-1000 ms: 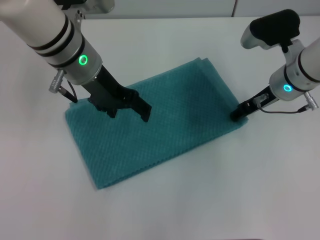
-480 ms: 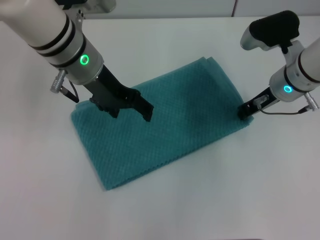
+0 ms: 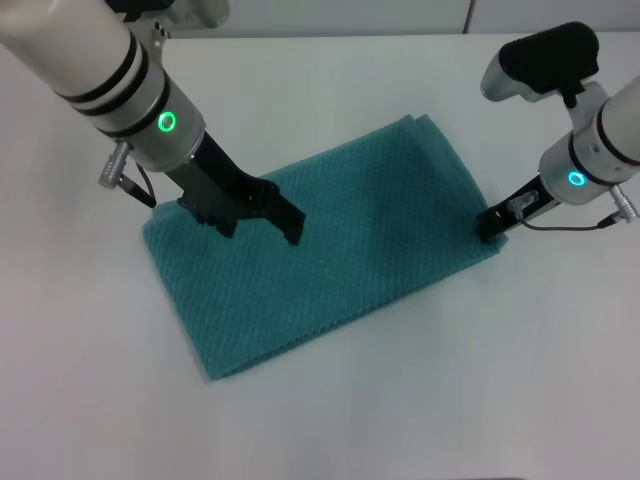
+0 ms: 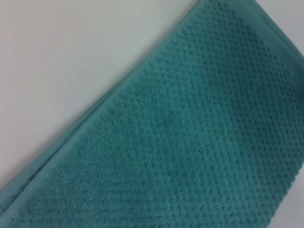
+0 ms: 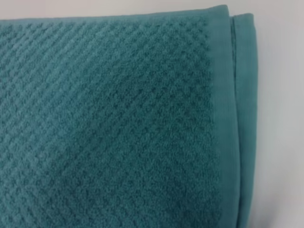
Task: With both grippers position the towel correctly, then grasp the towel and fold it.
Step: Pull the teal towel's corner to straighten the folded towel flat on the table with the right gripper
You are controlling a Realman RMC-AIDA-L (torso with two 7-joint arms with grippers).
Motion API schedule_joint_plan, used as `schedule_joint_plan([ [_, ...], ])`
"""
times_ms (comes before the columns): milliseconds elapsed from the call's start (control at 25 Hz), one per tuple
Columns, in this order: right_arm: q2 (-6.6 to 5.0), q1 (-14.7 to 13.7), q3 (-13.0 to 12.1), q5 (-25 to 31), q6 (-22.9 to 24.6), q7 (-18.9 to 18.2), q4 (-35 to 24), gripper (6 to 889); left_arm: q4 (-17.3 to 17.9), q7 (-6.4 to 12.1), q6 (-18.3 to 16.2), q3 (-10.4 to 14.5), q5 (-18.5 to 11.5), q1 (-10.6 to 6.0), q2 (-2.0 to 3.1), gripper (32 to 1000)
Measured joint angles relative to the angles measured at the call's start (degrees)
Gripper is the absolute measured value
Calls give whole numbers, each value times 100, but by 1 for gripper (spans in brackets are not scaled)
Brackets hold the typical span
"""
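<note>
Nearest you, the towel [image 3: 320, 245] lies flat and slanted across the white table [image 3: 420, 400], folded double with its layered edges showing in the right wrist view. Your right gripper [image 3: 487, 226] sits at the towel's right-hand corner, seemingly pinched on it, though you cannot tell for certain. Farther back, your left gripper [image 3: 262, 225] hovers spread open above the towel's left part.
</note>
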Motion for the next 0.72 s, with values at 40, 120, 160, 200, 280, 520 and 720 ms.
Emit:
schedule_joint_plan([
  [40,-2,0,0,1,-16,0,-9,77,0,0,0,0,0,5,2,939],
  [120,-8,0,0,1,-58,1,-18,77,0,0,0,0,0,12,4,939],
  [160,-10,0,0,1,-83,1,-19,78,0,0,0,0,0,14,6,938],
  [200,-12,0,0,2,-100,0,-22,78,0,0,0,0,0,17,8,938],
  [280,-20,0,0,3,-157,-13,-30,78,0,0,0,0,0,22,15,938],
  [520,-37,33,0,5,-342,-48,-69,79,0,0,0,0,2,29,17,937],
  [720,-41,41,0,8,-592,-72,-183,79,0,0,0,0,10,37,25,938],
])
